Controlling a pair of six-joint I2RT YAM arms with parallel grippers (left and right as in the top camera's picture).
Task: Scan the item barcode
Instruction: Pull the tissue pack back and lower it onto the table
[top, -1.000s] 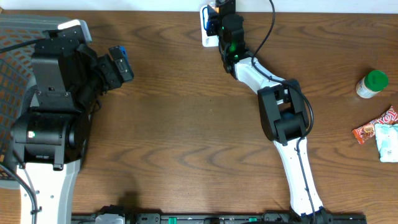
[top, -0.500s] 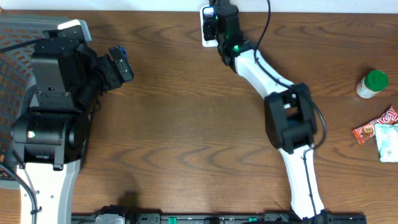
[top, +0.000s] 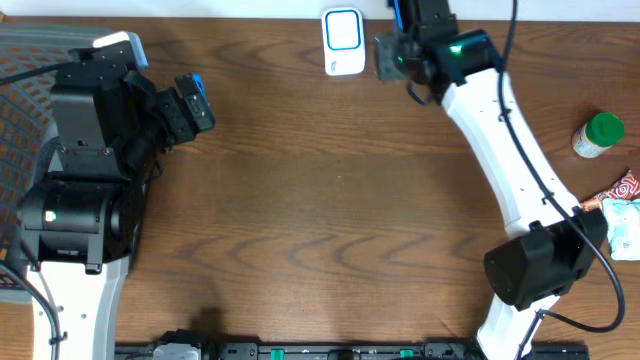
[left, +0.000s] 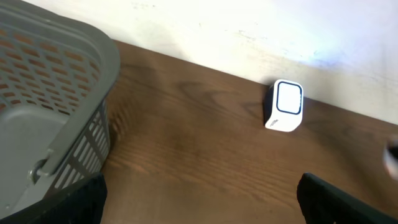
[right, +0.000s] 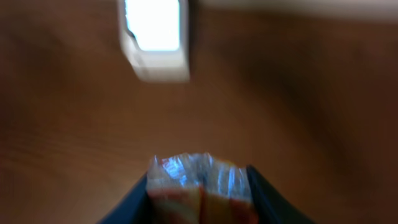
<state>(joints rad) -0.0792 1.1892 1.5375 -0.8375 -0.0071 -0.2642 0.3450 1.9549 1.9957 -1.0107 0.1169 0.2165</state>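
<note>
The white barcode scanner (top: 342, 41) with a blue-edged window stands at the table's far edge, also visible in the left wrist view (left: 285, 106) and, blurred, in the right wrist view (right: 155, 37). My right gripper (top: 388, 56) hovers just to the right of it, shut on a crinkly clear-and-orange snack packet (right: 200, 185) that sticks up between its fingers. My left gripper (top: 192, 102) is far left beside the basket, open and holding nothing; its dark fingertips (left: 84, 200) sit at the bottom corners of its wrist view.
A grey mesh basket (top: 20, 60) sits at the left edge, its rim (left: 56, 93) close to the left gripper. At the right edge stand a green-capped bottle (top: 598, 134) and two snack packets (top: 604, 204), (top: 622, 228).
The right arm has swung to the right, carrying the packet from directly over the scanner to a spot beside it, so the scanner is uncovered. The left arm has not moved.
</note>
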